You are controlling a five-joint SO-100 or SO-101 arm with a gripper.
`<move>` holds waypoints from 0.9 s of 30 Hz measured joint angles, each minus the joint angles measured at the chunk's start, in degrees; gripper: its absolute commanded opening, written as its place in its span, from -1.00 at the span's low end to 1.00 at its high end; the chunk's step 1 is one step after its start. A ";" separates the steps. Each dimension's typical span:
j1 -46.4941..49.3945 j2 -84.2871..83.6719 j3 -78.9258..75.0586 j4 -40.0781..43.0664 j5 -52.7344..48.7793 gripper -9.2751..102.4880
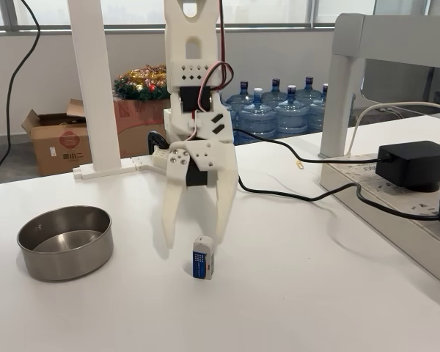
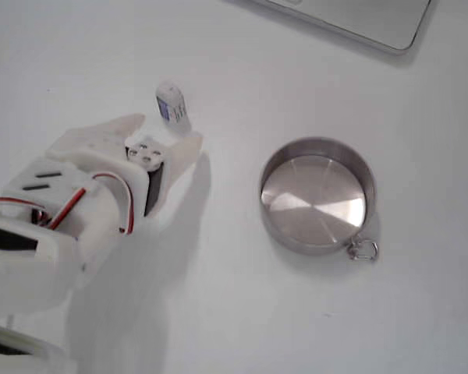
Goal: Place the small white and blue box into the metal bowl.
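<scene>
The white printed two-finger gripper [image 1: 194,236] hangs partly open and empty over the white table [image 1: 315,293], its fingertips near the small white box with a blue printed face [image 1: 202,257], which stands upright close to one finger. The shallow round steel bowl [image 1: 65,241] sits apart, empty. A good grasp probably means centring the box between both fingers first.

The white table [image 1: 293,293] carries a steel bowl [image 1: 65,242] and a small box [image 1: 202,257] standing upright. A power strip [image 1: 396,198] and black cables [image 1: 293,194] lie toward its right in that fixed view.
</scene>
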 measured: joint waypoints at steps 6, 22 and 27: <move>-0.88 -2.55 -2.72 0.00 0.00 -0.37; -1.49 -6.77 -7.38 0.00 0.00 -0.37; -1.49 -7.73 -8.70 0.00 0.00 -0.37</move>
